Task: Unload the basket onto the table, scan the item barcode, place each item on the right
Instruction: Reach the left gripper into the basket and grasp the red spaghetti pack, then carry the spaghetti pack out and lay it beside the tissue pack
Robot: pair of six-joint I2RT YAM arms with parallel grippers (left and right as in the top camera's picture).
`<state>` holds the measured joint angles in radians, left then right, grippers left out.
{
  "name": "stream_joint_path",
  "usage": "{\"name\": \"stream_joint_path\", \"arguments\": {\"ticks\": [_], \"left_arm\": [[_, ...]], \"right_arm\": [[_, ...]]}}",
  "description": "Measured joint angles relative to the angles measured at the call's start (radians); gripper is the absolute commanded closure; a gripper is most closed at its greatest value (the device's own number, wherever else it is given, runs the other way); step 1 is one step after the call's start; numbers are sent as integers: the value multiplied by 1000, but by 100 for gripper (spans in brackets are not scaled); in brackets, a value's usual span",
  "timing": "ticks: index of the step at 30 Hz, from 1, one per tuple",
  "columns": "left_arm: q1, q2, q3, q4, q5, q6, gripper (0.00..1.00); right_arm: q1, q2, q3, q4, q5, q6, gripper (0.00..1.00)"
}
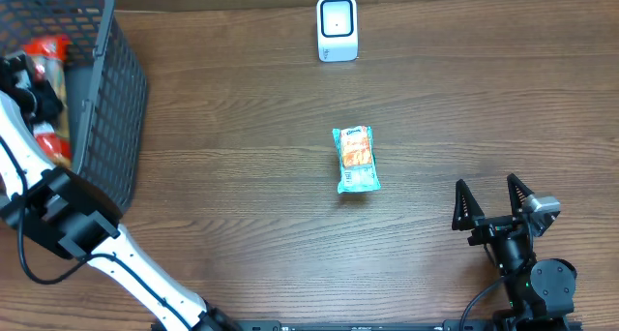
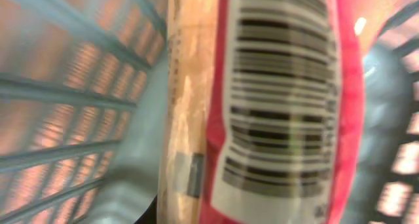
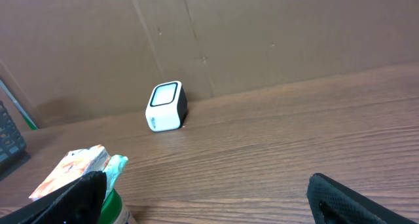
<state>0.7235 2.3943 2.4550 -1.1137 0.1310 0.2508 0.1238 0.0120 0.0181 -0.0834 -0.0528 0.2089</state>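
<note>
A red packet (image 2: 281, 106) with a large black barcode fills the left wrist view, very close and blurred, inside the grey mesh basket (image 1: 121, 99). From overhead, my left gripper (image 1: 23, 87) is down in that basket, shut on the red packet (image 1: 48, 52). Its fingers are hidden in its own wrist view. A teal and orange snack packet (image 1: 356, 159) lies flat mid-table. The white scanner (image 1: 337, 28) stands at the back edge. My right gripper (image 1: 493, 203) rests open at the front right, holding nothing, with the scanner (image 3: 165, 107) ahead of it.
The basket fills the table's back left corner, its walls close around the left wrist. The left arm (image 1: 68, 225) runs along the left side. A brown cardboard wall (image 3: 262, 34) backs the table behind the scanner.
</note>
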Motion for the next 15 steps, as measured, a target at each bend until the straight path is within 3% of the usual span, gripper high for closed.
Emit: {"name": "stream_joint_path", "arguments": {"ticks": [10,15], "left_arm": [[-11,-383,44,10,84,-217,96],[-32,-557,68,-116,217,-329,96]], "right_arm": [[0,0,0,0,0,0,0],[0,0,0,0,0,0,0]]}}
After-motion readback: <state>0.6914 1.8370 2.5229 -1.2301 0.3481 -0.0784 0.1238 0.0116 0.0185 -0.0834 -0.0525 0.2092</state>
